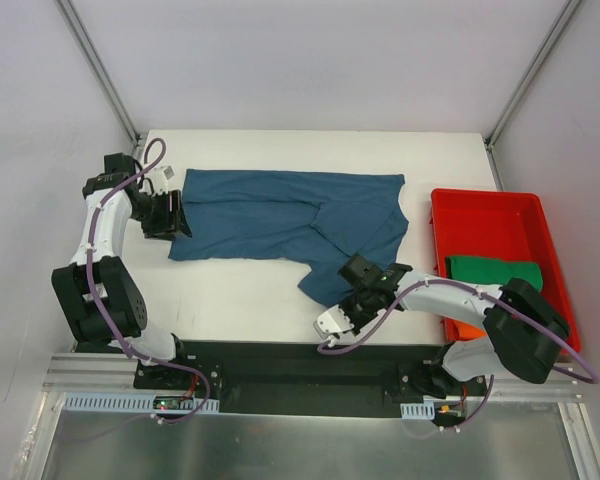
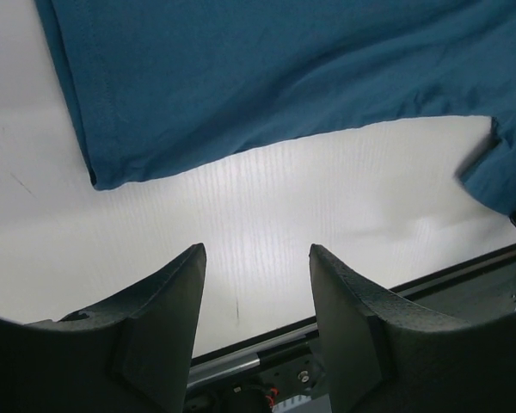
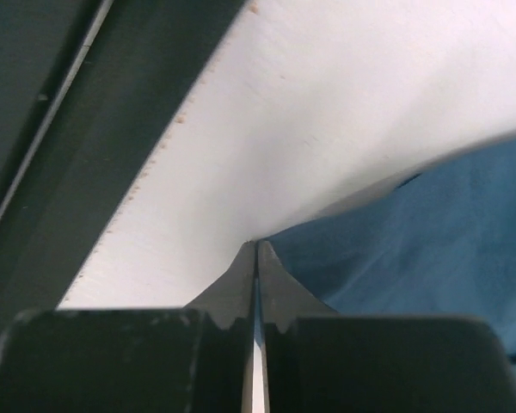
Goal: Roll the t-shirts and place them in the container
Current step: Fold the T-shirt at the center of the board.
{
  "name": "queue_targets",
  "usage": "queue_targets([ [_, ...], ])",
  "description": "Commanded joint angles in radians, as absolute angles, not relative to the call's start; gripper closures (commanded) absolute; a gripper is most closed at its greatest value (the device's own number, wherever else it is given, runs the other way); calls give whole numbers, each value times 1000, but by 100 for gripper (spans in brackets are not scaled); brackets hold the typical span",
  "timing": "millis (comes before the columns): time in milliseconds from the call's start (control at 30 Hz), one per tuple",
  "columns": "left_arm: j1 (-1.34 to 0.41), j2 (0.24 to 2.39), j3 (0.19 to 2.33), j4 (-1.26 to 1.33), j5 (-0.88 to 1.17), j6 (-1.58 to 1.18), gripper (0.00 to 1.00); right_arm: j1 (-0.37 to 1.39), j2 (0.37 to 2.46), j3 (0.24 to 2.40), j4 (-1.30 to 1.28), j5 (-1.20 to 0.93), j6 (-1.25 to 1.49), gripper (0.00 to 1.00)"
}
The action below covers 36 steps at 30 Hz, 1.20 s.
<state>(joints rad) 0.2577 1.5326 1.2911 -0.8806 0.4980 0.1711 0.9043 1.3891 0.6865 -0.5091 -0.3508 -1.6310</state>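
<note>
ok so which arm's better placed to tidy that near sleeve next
right, probably: the right gripper is shut at the edge of the blue t-shirt's near sleeve, so it could fold that in. the left gripper is open at the shirt's other end, only bare table between its fingers

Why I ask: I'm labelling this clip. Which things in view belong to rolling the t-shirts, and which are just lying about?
Job in hand: teal-blue t-shirt, spread out; green t-shirt; orange cloth beneath it, mostly hidden; left gripper, open; right gripper, shut at the teal shirt's near edge.

Lying about: red tray holding the green and orange pieces; table.
</note>
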Motion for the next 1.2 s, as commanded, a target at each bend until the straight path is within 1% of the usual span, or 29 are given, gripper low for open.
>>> queue_targets([
  [0,287,1534,1258,-897,390,149,49,899,1417,707,-469,-244,-1507,99],
  [33,297,1540,1258,-894,377,149,49,894,1407,733,-475,-238,-1417,99],
  [100,308,1552,1270,-890,338,144,49,876,1402,809,-537,-248,-1327,99],
  [133,314,1571,1278,-890,339,138,49,870,1401,884,-557,-250,-1208,99],
  [267,333,1617,1296,-890,342,117,50,845,1390,1011,-594,-224,-943,99],
  [367,336,1660,1301,-890,356,106,50,838,1394,1054,-653,-227,-864,99],
  [633,353,1804,1344,-891,382,74,51,802,1339,990,-686,-282,-812,99],
  [800,353,1870,1371,-893,350,83,53,802,1328,963,-695,-301,-802,99],
  [933,357,1904,1385,-893,319,83,57,798,1336,963,-690,-316,-798,99],
  [1033,359,1930,1388,-893,298,92,65,795,1339,968,-687,-321,-795,99],
  [1167,359,1962,1396,-893,279,98,67,792,1341,969,-690,-315,-807,99],
])
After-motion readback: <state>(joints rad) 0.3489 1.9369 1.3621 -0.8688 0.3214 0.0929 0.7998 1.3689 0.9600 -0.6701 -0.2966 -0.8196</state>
